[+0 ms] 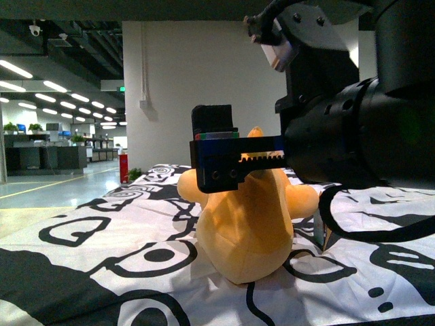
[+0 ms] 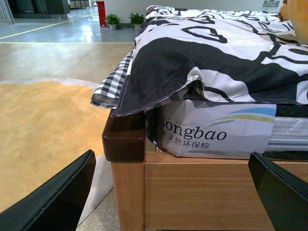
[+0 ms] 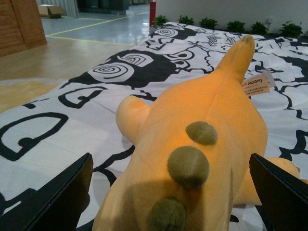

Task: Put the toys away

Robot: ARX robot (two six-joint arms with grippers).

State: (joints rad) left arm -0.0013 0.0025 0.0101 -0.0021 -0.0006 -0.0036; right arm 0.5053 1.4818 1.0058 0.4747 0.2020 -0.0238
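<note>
We are straddling the plush toy point(image 3: 202, 110), mid-frame on the bed point(image 3: 48, 130), with our right hand point(image 3: 169, 161) spread apart; our left hand point(image 2: 171, 156) is gaping too.

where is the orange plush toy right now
The orange plush toy lies on the black-and-white bedcover, near the middle of the front view. The right gripper hangs open just over it, one finger on each side.

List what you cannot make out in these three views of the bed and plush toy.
Front view: top of the plush toy, partly behind the right arm.
Right wrist view: print on the toy's tag, too small.
Left wrist view: start of the mattress label, covered by the bedspread.
</note>
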